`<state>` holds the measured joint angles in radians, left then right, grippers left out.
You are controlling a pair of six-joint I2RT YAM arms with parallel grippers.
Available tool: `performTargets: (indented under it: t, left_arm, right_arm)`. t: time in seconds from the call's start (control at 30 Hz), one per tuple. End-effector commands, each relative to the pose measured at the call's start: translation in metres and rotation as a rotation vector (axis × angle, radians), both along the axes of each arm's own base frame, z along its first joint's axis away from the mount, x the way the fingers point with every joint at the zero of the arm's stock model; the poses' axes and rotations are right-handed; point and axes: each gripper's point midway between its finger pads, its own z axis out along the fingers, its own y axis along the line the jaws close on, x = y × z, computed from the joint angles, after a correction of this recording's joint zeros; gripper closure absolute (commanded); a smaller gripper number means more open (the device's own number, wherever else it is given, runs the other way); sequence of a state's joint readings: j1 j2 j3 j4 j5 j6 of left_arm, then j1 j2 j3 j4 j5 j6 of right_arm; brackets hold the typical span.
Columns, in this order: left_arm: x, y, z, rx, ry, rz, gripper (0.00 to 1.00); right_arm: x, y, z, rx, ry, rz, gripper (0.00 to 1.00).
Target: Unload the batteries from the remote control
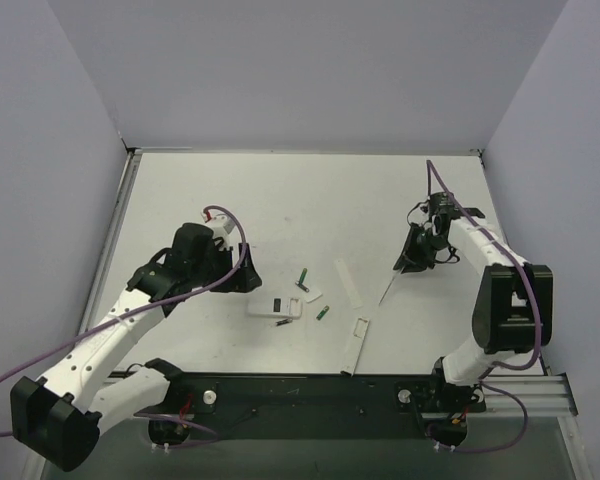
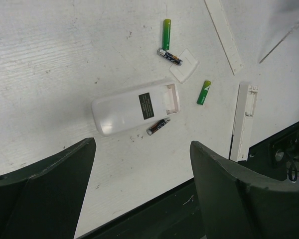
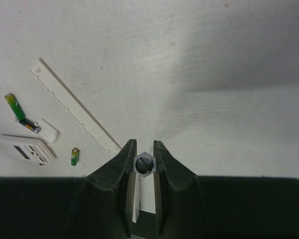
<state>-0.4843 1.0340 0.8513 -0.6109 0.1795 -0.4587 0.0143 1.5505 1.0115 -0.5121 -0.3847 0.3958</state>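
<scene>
The small white remote point(image 2: 124, 107) lies face down, its battery bay point(image 2: 172, 97) open and empty. Beside the bay lies a dark battery point(image 2: 158, 126). A green battery point(image 2: 166, 34) and a second dark one point(image 2: 169, 57) lie farther off, by a small square cover point(image 2: 185, 65). Another green battery point(image 2: 204, 92) lies to the right. My left gripper point(image 2: 143, 145) hangs open just short of the remote point(image 1: 275, 307), holding nothing. My right gripper point(image 3: 144, 145) is shut on a hex-handled tool point(image 3: 144, 164), well to the right point(image 1: 412, 258), with the tool's thin rod point(image 1: 388, 292) slanting down to the table.
A long white remote point(image 1: 356, 346) lies near the front rail, its long cover strip point(image 1: 347, 282) lying apart beyond it. The black base rail point(image 1: 310, 392) runs along the near edge. Grey walls close in the table on three sides.
</scene>
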Motion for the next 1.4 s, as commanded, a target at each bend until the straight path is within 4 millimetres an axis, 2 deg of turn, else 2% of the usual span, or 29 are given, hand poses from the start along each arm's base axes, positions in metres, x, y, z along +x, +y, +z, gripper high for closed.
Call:
performTargets:
  t: [0.0,0.07,0.13,0.3,0.47,0.63,0.73,0.83,0.87,0.9,0.93,0.97,1.03,1.07,1.13,1.17,1.2,1.23,1.27,1.33,1.37]
  left_arm:
    - [0.010,0.000,0.031,-0.057,-0.180,-0.010,0.13]
    - [0.008,0.001,0.038,-0.059,-0.211,-0.017,0.13]
    - [0.007,0.003,0.044,-0.053,-0.229,-0.020,0.12]
    - [0.006,0.004,0.043,-0.036,-0.222,-0.036,0.11]
    - [0.006,0.004,0.042,-0.027,-0.215,-0.042,0.11]
    - [0.008,0.009,0.044,-0.013,-0.230,-0.022,0.11]
    - [0.008,0.011,0.044,-0.006,-0.231,-0.020,0.11]
    - [0.006,0.007,0.046,-0.022,-0.236,-0.038,0.11]
    - [0.006,0.006,0.048,-0.029,-0.241,-0.041,0.12]
    - [0.005,0.005,0.049,-0.035,-0.243,-0.045,0.11]
    - [0.006,0.004,0.051,-0.044,-0.253,-0.050,0.11]
    - [0.006,0.003,0.054,-0.053,-0.262,-0.056,0.12]
    - [0.004,-0.001,0.059,-0.081,-0.283,-0.072,0.12]
    - [0.003,-0.002,0.062,-0.090,-0.294,-0.076,0.12]
    - [0.002,-0.003,0.071,-0.117,-0.331,-0.080,0.12]
    - [0.002,-0.003,0.073,-0.121,-0.341,-0.082,0.12]
    - [0.000,-0.002,0.079,-0.133,-0.362,-0.082,0.12]
    - [0.000,-0.002,0.081,-0.144,-0.380,-0.082,0.12]
    - [-0.001,-0.002,0.082,-0.153,-0.390,-0.079,0.12]
    - [-0.003,-0.002,0.094,-0.187,-0.439,-0.075,0.12]
    - [-0.004,-0.001,0.095,-0.193,-0.451,-0.071,0.12]
  right_arm:
    - [0.015,-0.001,-0.008,-0.016,0.073,0.029,0.94]
    - [0.023,-0.003,-0.011,-0.029,0.103,0.043,0.93]
    - [0.024,-0.004,-0.024,-0.048,0.150,0.054,0.91]
    - [0.030,0.002,-0.039,-0.110,0.194,0.092,0.87]
    - [0.036,0.006,-0.046,-0.174,0.200,0.131,0.84]
    - [0.038,0.014,-0.049,-0.215,0.207,0.145,0.68]
    - [0.042,0.017,-0.042,-0.239,0.179,0.150,0.65]
    - [0.044,0.018,-0.023,-0.246,0.142,0.147,0.61]
    - [0.049,0.018,-0.006,-0.250,0.094,0.141,0.57]
    - [0.050,0.017,0.005,-0.256,0.069,0.136,0.49]
    - [0.048,0.017,0.016,-0.263,0.051,0.136,0.45]
    - [0.045,0.020,0.038,-0.262,-0.015,0.140,0.38]
    - [0.039,0.020,0.059,-0.280,-0.084,0.140,0.17]
    - [0.027,0.026,0.078,-0.284,-0.155,0.167,0.03]
    - [0.013,0.033,0.091,-0.320,-0.239,0.192,0.00]
    - [0.002,0.041,0.111,-0.337,-0.333,0.199,0.00]
    - [-0.010,0.042,0.108,-0.345,-0.346,0.199,0.00]
    - [-0.016,0.047,0.113,-0.328,-0.379,0.194,0.00]
    - [-0.026,0.050,0.130,-0.292,-0.453,0.184,0.00]
    - [-0.044,0.067,0.129,-0.218,-0.502,0.197,0.00]
    - [-0.053,0.068,0.143,-0.166,-0.563,0.189,0.00]
